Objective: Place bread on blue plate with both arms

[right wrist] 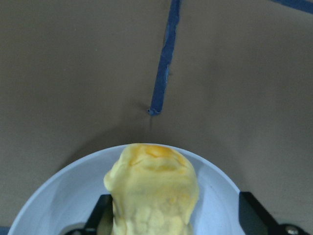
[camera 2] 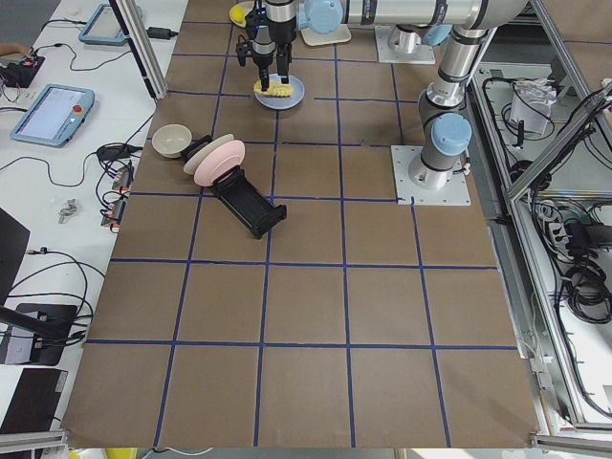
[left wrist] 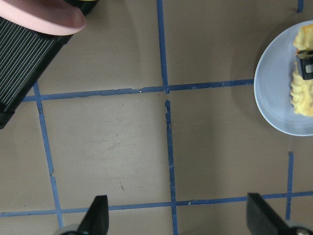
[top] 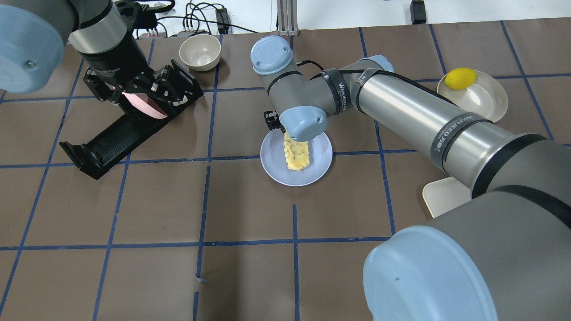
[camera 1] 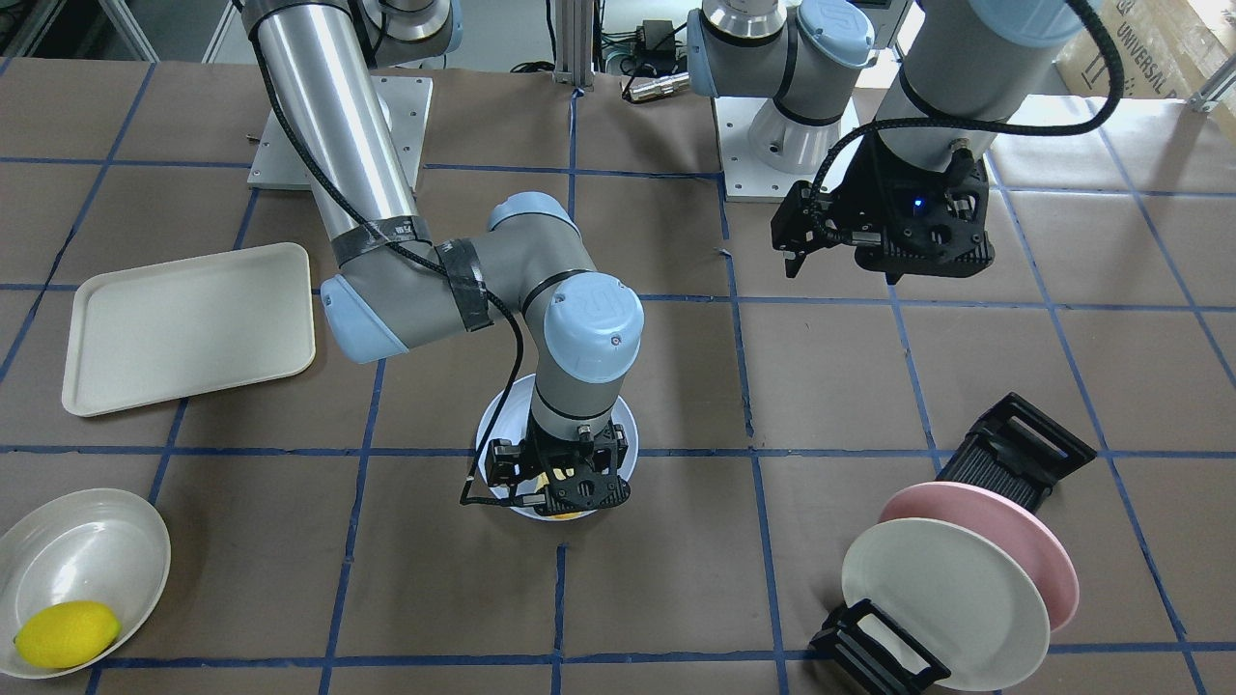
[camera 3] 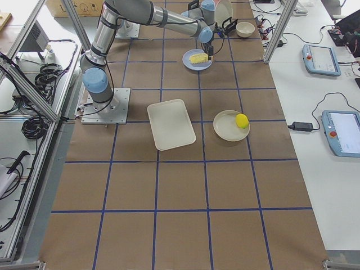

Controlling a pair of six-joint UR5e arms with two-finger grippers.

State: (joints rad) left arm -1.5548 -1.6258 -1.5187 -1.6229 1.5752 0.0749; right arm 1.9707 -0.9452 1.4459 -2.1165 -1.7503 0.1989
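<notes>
Pale-yellow bumpy bread roll (right wrist: pixel 151 191) lies on round pale-blue plate (right wrist: pixel 54 200), between wide-spread jaws of black right hand (right wrist: pixel 175 215); black left hand (left wrist: pixel 178 213) wide, empty, well apart.

Right arm (top: pixel 401 111): silver tubes, grey joints, pale blue caps, one stamped "UR"; black lettered bands and a thin black cable are fitted. Left arm (camera 1: pixel 951 77): same finish; ribbed black cable is noted.

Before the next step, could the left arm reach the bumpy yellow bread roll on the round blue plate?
Probably yes: nothing stands between the left gripper and the bread roll, though the right gripper straddles one end.
</notes>
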